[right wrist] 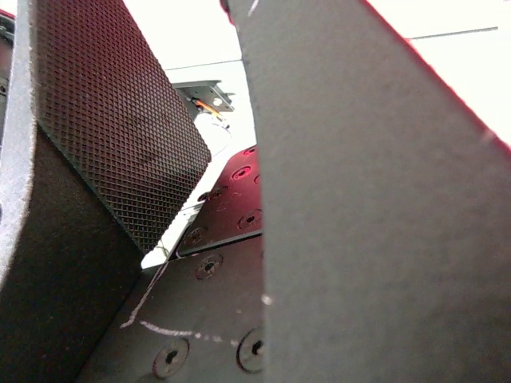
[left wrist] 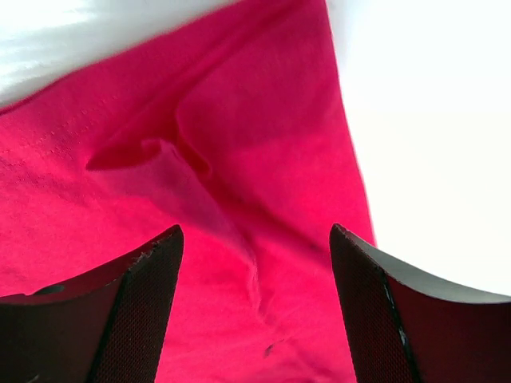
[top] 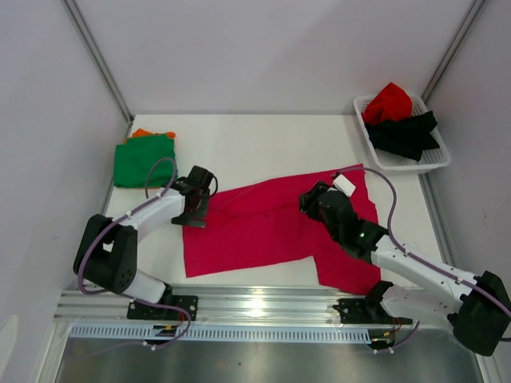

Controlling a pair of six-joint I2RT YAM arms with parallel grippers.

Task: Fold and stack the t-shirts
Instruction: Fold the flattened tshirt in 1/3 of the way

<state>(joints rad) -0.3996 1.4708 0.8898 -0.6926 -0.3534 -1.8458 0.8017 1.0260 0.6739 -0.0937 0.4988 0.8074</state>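
A magenta-pink t-shirt lies spread on the white table, with one part hanging toward the near right. My left gripper hovers over its left edge. In the left wrist view the left gripper is open, with wrinkled magenta cloth under the jaws. My right gripper hovers over the shirt's right part. In the right wrist view the right gripper has its jaws apart with nothing between them. A folded green shirt lies on an orange one at the back left.
A white lattice basket at the back right holds a red shirt and a black shirt. The metal rail with the arm bases runs along the near edge. Grey walls close in the sides and back.
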